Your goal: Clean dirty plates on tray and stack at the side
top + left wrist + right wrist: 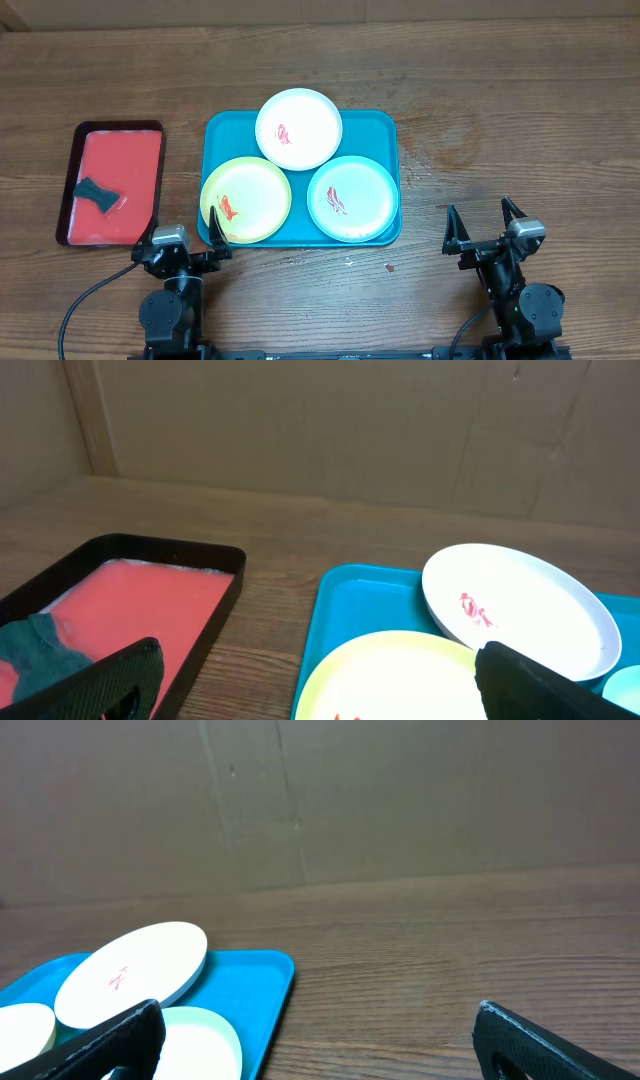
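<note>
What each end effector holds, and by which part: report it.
Nothing is held: the left end effector and the right end effector are both open and empty.

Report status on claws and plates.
Left claw open, right claw open, both empty. White plate, yellow-green plate, blue-green plate smeared, on tray. Nothing in the way.

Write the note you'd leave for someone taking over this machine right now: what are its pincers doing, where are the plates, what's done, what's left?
Left pincer: open, empty, near the yellow-green plate.
Right pincer: open, empty, right of the teal tray.
Plates: the white plate, yellow-green plate and blue-green plate lie unstacked on the teal tray, each with a red smear.
Wiper: a dark cloth lies in the red tray, to the left.
Done: nothing yet. Left: wipe all three, stack them beside the tray.
</note>
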